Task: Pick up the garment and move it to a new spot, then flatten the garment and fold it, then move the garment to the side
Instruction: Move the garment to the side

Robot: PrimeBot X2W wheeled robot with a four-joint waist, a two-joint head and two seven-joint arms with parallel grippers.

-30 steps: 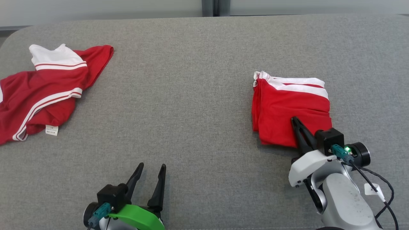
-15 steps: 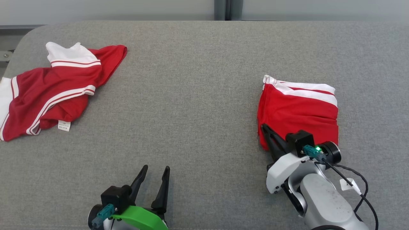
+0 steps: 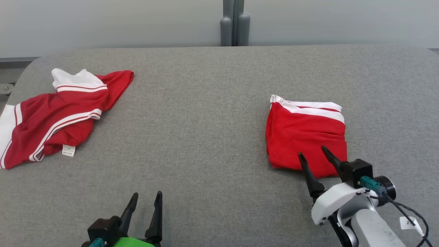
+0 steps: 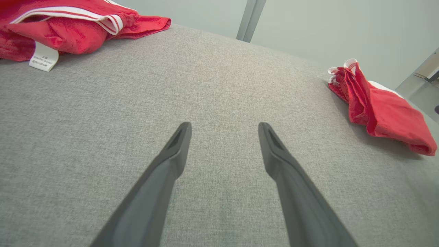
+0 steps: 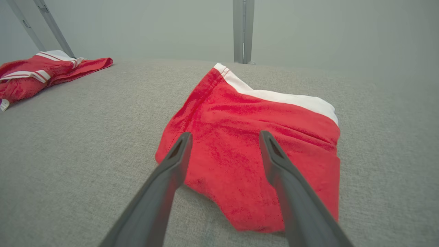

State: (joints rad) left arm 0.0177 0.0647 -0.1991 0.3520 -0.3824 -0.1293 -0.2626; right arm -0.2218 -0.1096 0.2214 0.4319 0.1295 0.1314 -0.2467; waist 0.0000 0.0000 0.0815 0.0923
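Head view, looking down on a grey fabric-covered bench (image 3: 212, 103). At 3 o'clock, a folded red garment (image 3: 305, 137) with a white band along its far edge, lying flat as a neat, nearly square packet, well apart from everything else. Judged to be the task's piece, folded and parked at the side, with little left to do.

At its near edge, toward 4 o'clock, the right hand (image 3: 312, 151), two dark fingers (image 3: 307, 170) spread wide and gripping nothing, tips over the packet's near hem. Touching the cloth or just above it: hard to tell. Open stance probably for taking a fresh hold of the packet.

At 7 o'clock, low at the frame's bottom, the left hand (image 3: 147, 194), also spread open and empty over bare bench, seemingly parked out of the way.

At 9 to 10 o'clock, a second red-and-white garment (image 3: 58, 109), crumpled, with a white label (image 3: 69, 150) at its near edge, presumably waiting for its own turn. At 12 o'clock beyond the bench, a grey post (image 3: 235, 27) against a pale wall.

Right wrist view: close look along the open fingers, showing the packet's slightly ragged near corner and soft creases across the top, not evident from above.

Left wrist view: low side-on look at the packet, revealing stacked layers at its folded edge and a slope in thickness, hidden from the head view.
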